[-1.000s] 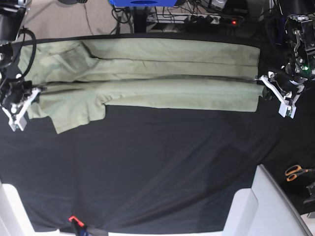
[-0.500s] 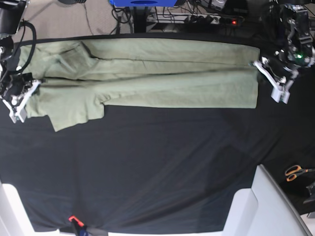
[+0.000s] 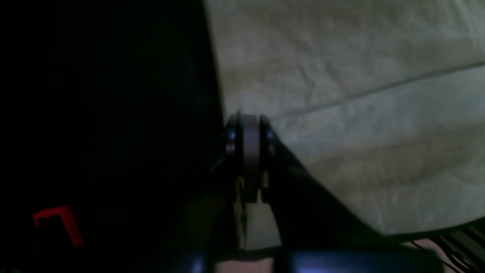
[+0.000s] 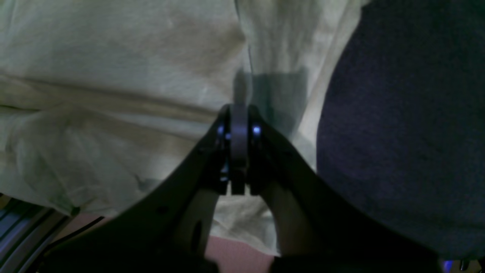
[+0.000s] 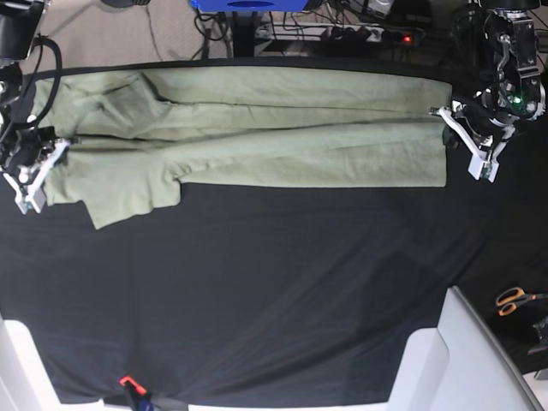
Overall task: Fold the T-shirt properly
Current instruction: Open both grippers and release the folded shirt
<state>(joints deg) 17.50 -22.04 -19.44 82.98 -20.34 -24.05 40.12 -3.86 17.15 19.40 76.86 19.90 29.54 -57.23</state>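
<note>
The pale green T-shirt (image 5: 282,128) lies folded lengthwise in a long band across the far side of the black tablecloth (image 5: 257,291), one sleeve sticking out toward the near left. My left gripper (image 5: 443,110) is at the band's right end, shut on the hem edge. The left wrist view shows its tips (image 3: 247,127) pinched together at the cloth's (image 3: 360,113) edge. My right gripper (image 5: 65,142) sits at the left, collar end. In the right wrist view it (image 4: 238,113) is shut on a fold of the fabric (image 4: 113,57).
Orange-handled scissors (image 5: 514,300) lie off the table's right side. White curved parts (image 5: 454,360) stand at the near right and near left corners. A small red mark (image 5: 127,381) sits at the near edge. Cables and a power strip (image 5: 377,34) run behind the table.
Both grippers have moved toward the far edge, drawing the shirt's near layer over the far one. The dark gap between the two layers still shows at the left.
</note>
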